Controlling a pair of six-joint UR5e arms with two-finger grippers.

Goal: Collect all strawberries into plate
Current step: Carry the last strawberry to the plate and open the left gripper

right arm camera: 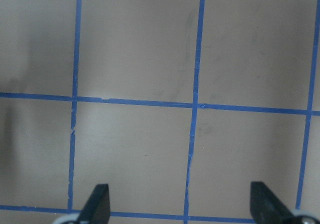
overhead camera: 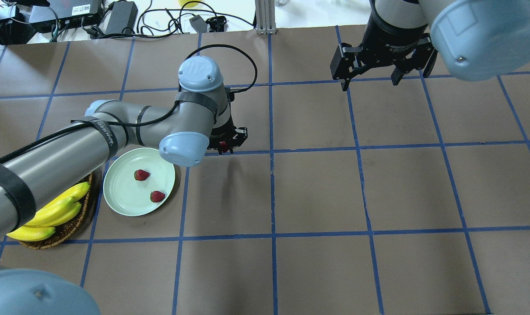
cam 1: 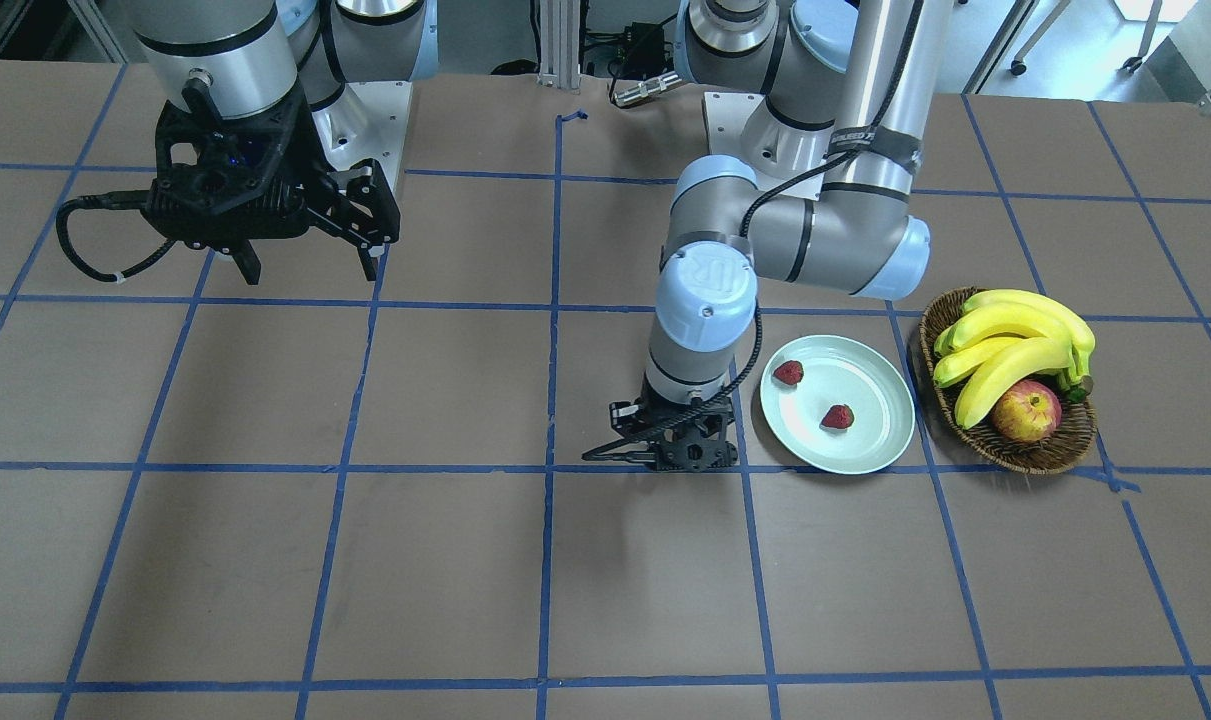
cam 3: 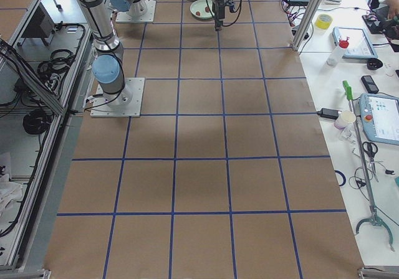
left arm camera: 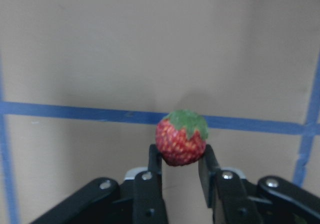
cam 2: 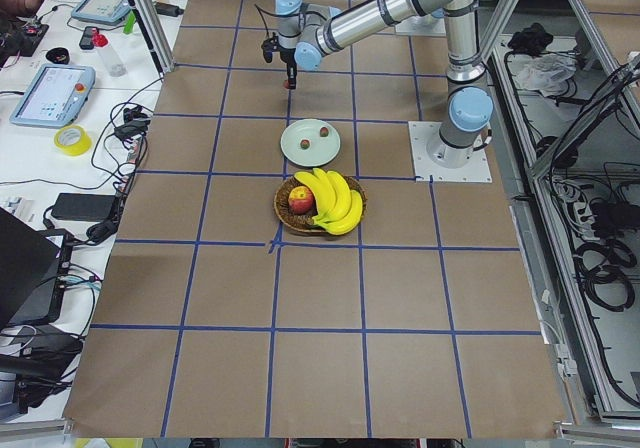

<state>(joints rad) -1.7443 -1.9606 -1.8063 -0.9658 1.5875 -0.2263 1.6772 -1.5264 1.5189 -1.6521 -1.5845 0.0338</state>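
Left gripper (left arm camera: 180, 159) pinches the third strawberry (left arm camera: 180, 136) by its sides, low over the table (cam 1: 465, 400) near the plate (cam 1: 870, 440), probably ready to carry it over. Right gripper (cam 1: 310, 268) is spread and empty, parked well apart, likely to keep clear. Plate holds two strawberries (cam 1: 788, 373) (cam 1: 837, 417), not touching. Basket (cam 1: 1025, 455) beside it holds bananas (cam 1: 1010, 345) and an apple (cam 1: 1026, 410).
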